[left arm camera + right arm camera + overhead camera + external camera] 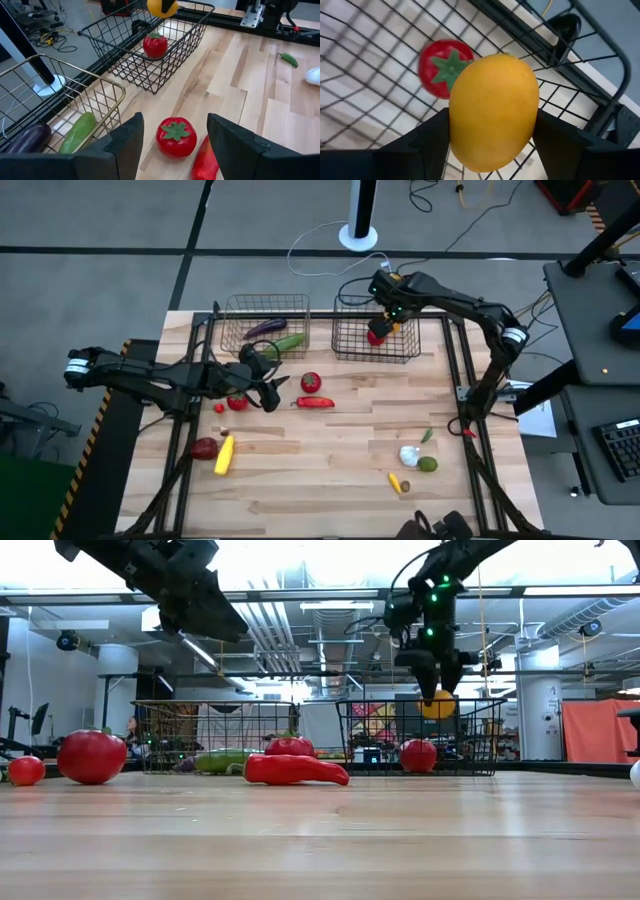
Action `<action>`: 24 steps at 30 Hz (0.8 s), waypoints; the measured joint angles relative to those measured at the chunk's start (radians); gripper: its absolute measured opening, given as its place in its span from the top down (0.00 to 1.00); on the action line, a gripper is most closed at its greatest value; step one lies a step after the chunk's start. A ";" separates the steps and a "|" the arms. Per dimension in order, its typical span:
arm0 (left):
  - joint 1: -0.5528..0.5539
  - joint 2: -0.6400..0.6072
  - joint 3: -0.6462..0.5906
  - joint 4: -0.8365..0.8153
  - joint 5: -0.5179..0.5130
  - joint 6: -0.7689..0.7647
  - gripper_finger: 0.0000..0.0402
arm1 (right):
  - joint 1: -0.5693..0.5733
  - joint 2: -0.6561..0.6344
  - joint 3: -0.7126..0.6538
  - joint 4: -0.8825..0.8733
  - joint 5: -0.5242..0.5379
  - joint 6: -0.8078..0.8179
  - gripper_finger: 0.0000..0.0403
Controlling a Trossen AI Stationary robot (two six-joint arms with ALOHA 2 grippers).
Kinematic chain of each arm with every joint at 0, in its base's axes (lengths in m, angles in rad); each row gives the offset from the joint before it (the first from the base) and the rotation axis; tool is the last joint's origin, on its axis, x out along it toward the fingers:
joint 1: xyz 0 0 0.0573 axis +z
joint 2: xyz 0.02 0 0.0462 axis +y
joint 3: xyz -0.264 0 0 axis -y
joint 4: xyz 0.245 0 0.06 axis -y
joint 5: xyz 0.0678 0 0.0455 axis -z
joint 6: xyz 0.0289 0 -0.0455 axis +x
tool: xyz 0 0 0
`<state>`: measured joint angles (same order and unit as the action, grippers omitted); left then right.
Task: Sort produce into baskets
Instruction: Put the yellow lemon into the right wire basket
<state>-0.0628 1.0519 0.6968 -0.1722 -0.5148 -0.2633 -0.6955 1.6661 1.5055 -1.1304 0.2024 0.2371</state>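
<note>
My right gripper (385, 320) is shut on a yellow-orange fruit (495, 100) above the dark wire basket (345, 352), where a red tomato (442, 67) lies on the floor. The copper basket (240, 310) holds a purple eggplant (265, 328) and a green cucumber (289, 341). My left gripper (176, 127) is open and raised above the table, fingers well higher than a red tomato (176, 137) without touching it. A red pepper (315, 402) lies beside that tomato. My right gripper pinches the fruit by its two opposite sides (457, 125) between its two fingers. The fingers come from above, pointing down. The fruit is lifted clear and sits at the level of the dark basket's rim in the low view (437, 705).
Two small tomatoes (237, 402) lie under my left arm. A dark red piece (205, 447) and yellow corn (224, 455) lie near the front left. White garlic (409, 455), a green piece (428, 464) and a small yellow piece (395, 482) lie front right.
</note>
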 joint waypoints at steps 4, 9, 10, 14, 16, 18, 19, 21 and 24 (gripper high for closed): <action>0.000 0.000 0.000 0.000 0.000 -0.008 0.50 | -0.015 0.003 -0.061 0.056 0.000 -0.008 0.40; 0.000 0.000 0.000 0.000 0.000 -0.008 0.50 | -0.025 0.003 -0.123 0.113 0.000 -0.013 0.40; 0.000 0.000 0.000 0.000 0.000 -0.009 0.50 | -0.025 0.003 -0.133 0.120 0.003 -0.013 0.40; 0.000 0.000 0.000 0.001 0.000 -0.013 0.50 | -0.026 0.003 -0.166 0.155 0.008 -0.018 0.40; 0.000 0.000 0.000 0.001 0.000 -0.016 0.50 | -0.026 0.003 -0.180 0.177 0.009 -0.022 0.40; 0.000 0.000 0.000 0.002 0.000 -0.017 0.50 | -0.027 0.003 -0.190 0.201 0.009 -0.026 0.40; 0.000 0.000 0.000 0.003 0.000 -0.019 0.50 | -0.027 0.003 -0.193 0.206 0.009 -0.026 0.40; 0.000 0.000 0.000 0.003 0.000 -0.025 0.50 | -0.027 0.003 -0.196 0.215 0.009 -0.028 0.40; -0.001 0.000 0.000 0.003 0.000 -0.030 0.50 | -0.027 0.003 -0.196 0.222 0.009 -0.029 0.39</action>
<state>-0.0635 1.0519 0.6968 -0.1696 -0.5144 -0.2929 -0.7227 1.6695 1.3094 -0.9085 0.2111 0.2085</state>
